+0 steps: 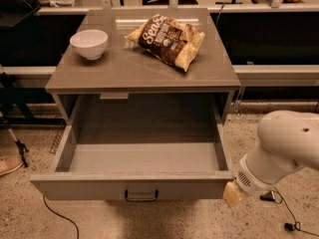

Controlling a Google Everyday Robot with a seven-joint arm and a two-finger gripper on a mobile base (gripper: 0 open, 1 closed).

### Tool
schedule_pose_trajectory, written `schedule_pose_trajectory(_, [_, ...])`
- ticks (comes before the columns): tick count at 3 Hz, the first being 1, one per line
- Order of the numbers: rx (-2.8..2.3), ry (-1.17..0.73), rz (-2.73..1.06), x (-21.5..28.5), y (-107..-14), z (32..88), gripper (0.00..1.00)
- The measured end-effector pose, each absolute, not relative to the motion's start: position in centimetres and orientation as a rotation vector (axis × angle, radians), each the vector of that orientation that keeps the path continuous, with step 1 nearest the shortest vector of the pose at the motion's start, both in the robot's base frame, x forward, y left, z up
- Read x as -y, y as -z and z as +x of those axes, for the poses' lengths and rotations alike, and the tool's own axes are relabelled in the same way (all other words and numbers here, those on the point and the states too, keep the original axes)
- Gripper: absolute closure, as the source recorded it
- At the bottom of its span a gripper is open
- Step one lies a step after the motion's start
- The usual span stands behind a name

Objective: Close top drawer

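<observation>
Sitting by the right end of the top drawer (89, 187), the fingers (233, 193) hide whether they're parted.

The robot's white arm (294, 138) comes in from the right edge. It is a fat, rounded link with a smooth bulge at its top, and it slopes down toward the left. Below it is a narrower white wrist (251, 176) with a small patch of vent holes on its near face. At the wrist's lower end is the gripper (232, 194), a pale yellowish tip. It is low in the right part of the scene, well below the arm's bulge, and points down and left.
</observation>
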State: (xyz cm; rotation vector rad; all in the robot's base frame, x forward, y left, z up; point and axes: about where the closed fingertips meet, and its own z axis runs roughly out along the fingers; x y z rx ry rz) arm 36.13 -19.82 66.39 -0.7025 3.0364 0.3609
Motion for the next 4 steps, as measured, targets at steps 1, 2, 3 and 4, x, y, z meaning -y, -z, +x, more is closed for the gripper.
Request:
schedule_pose_trajectory(1, [-3.068,-0.325,-0.667,19.3,-62.8,38.4,1.00])
schedule_pose_trajectory(2, [-3.068,-0.326,-0.666,19.3,-62.8,38.4,1.00])
schedule_pose_trajectory(3, [-2.983,-0.426,-0.600,18.2,-62.2,41.0,1.00])
schedule_pose_trajectory(4, [-2.867,-0.510,-0.591,16.5,-62.4,45.0,1.00])
